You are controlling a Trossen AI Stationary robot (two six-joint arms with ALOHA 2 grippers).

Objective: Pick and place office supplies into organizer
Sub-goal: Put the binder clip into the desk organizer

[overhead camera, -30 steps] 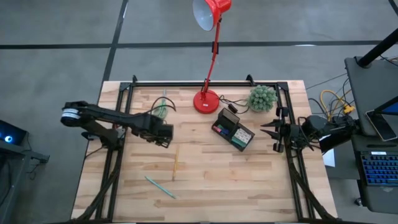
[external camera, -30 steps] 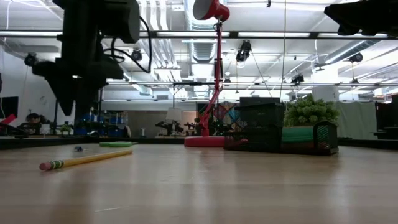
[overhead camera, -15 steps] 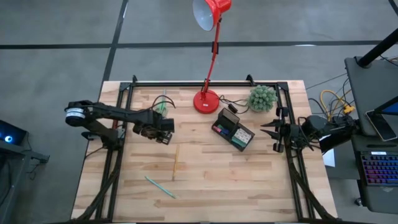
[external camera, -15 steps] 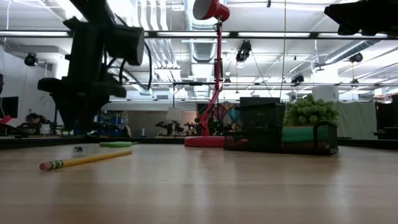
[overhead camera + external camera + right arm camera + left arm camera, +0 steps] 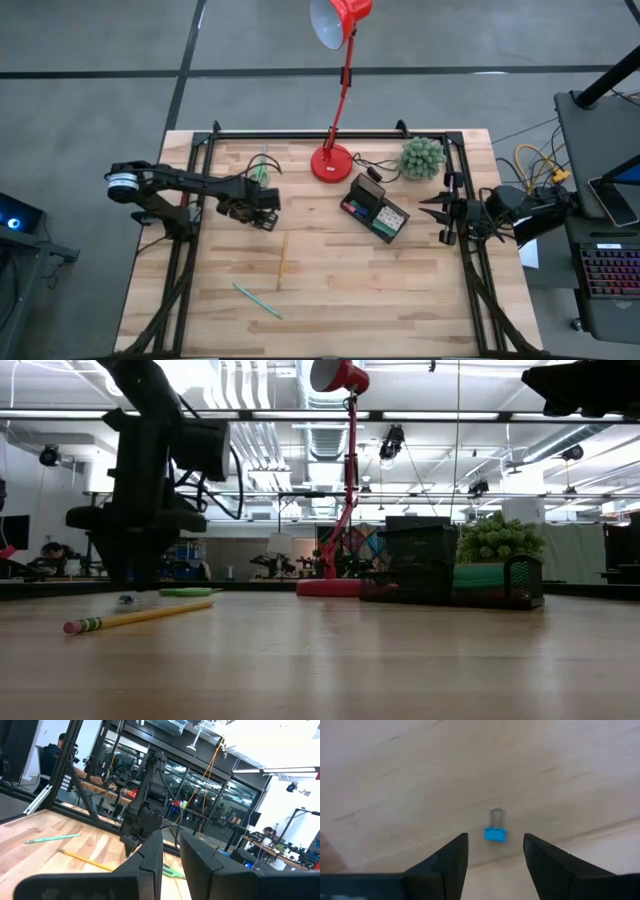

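In the high view, the left gripper (image 5: 262, 205) is over the left part of the wooden table (image 5: 330, 290), close to the green-handled scissors (image 5: 260, 172), and the right gripper (image 5: 441, 215) waits at the right edge of the table. The organizer (image 5: 378, 209) lies near the middle, between the red lamp base (image 5: 332, 162) and the right gripper, with the green plant (image 5: 422, 157) behind it. The yellow pencil (image 5: 282, 262) and the teal pen (image 5: 257, 299) lie on the front part of the table, well apart from the organizer. In the low view, the left arm stands low over the table on the left side, and a small blue clip (image 5: 126, 600) is just under it, beside the pencil (image 5: 135, 616). In the left wrist view, the two dark fingers (image 5: 447, 865) stand apart with a clear gap, holding nothing, and the blue binder clip (image 5: 495, 833) lies on the wood between them, not touched. In the right wrist view, the fingers (image 5: 150, 862) of the right gripper are close together with only a narrow gap and hold nothing; far across the table the pencil (image 5: 87, 860) and the pen (image 5: 51, 838) are visible.
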